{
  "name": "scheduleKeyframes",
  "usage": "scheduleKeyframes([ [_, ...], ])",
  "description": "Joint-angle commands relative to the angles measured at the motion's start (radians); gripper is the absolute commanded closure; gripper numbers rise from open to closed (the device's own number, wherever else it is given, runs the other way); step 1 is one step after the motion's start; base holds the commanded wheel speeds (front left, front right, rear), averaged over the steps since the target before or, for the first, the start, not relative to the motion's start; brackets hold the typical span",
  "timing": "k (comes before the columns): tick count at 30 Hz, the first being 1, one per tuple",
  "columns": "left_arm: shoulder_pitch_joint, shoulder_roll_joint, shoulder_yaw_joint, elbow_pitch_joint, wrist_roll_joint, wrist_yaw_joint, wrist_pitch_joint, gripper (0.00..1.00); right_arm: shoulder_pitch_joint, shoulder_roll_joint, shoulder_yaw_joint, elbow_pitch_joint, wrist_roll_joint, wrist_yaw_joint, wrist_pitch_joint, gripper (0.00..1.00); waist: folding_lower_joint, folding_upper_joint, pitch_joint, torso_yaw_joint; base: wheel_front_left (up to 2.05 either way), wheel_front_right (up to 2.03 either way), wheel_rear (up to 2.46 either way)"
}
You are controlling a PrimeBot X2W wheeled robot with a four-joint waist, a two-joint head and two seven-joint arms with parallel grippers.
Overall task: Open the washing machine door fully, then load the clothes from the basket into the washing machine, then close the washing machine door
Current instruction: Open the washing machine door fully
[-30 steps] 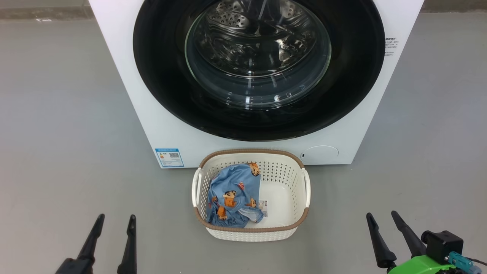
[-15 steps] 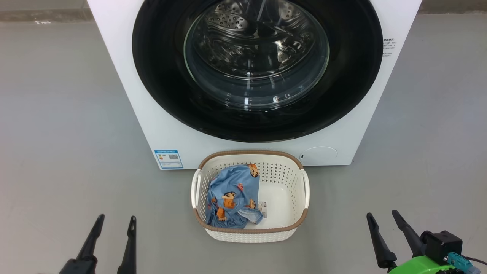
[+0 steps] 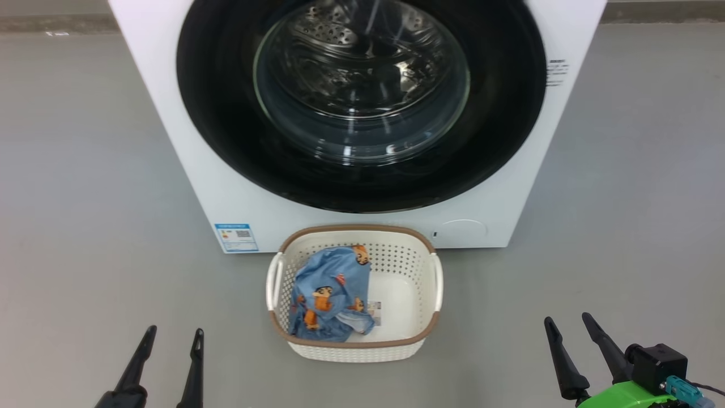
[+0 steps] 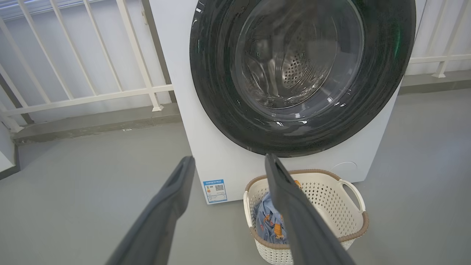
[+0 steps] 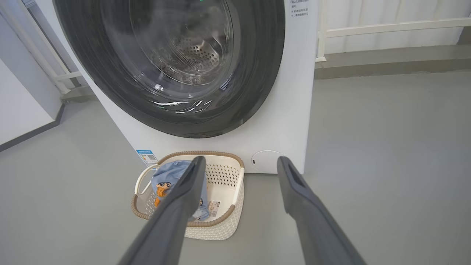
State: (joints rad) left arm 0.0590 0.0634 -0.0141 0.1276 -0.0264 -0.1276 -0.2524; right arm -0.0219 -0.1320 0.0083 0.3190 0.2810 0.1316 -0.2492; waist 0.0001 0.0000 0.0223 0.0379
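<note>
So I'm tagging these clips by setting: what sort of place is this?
Probably a home laundry corner, perhaps a balcony: a white front-loading washing machine stands on a bare grey floor, a basket holding clothes sits before it, and white railings run behind.

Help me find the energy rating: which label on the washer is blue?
The lower-left sticker beside the basket; the upper-right label is plain black print.

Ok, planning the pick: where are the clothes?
Head view: the clothes lie in the left half of the basket, before the washing machine.
</note>
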Motion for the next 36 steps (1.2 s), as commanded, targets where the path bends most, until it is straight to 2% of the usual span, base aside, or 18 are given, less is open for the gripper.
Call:
scheduleKeyframes([
  [1,-0.018,0.013,0.031,-0.022,0.008,-0.002,-0.009,0.0,-0.007,-0.014,0.018,-0.024,-0.007,-0.001,-0.013,0.0,-0.0001,0.0,0.0,-0.001,1.14,1.14,-2.28],
  [20,-0.039,0.013,0.035,-0.016,-0.022,-0.002,-0.009,0.0,-0.019,-0.009,0.022,-0.019,-0.007,-0.001,-0.013,0.0,-0.0001,0.0,0.023,0.0,1.2,1.19,-2.39],
  [32,-0.044,0.007,0.029,-0.019,-0.036,-0.003,-0.009,0.0,-0.031,0.004,0.008,-0.018,-0.002,-0.001,-0.013,0.0,-0.0001,0.0,0.027,0.0,0.45,0.44,-0.89],
  [33,-0.044,0.006,0.026,-0.018,-0.037,-0.003,-0.009,0.0,-0.035,0.008,0.008,-0.021,0.006,-0.001,-0.013,0.12,-0.0001,0.0,0.027,0.001,0.0,0.0,0.0],
  [34,-0.045,0.005,0.024,-0.017,-0.038,-0.003,-0.009,0.0,-0.043,0.013,0.004,-0.027,0.016,-0.001,-0.013,0.58,-0.0001,0.0,0.029,0.001,0.0,0.0,0.0],
  [35,-0.045,0.004,0.021,-0.017,-0.04,-0.003,-0.009,0.0,-0.051,0.019,0.0,-0.032,0.031,-0.001,-0.013,1.0,-0.0001,0.0,0.03,0.002,0.0,0.0,0.0],
  [36,-0.046,0.002,0.019,-0.018,-0.042,-0.003,-0.009,0.0,-0.062,0.024,-0.002,-0.038,0.048,-0.001,-0.013,1.0,-0.0001,0.0,0.032,0.003,0.0,0.0,0.0],
])
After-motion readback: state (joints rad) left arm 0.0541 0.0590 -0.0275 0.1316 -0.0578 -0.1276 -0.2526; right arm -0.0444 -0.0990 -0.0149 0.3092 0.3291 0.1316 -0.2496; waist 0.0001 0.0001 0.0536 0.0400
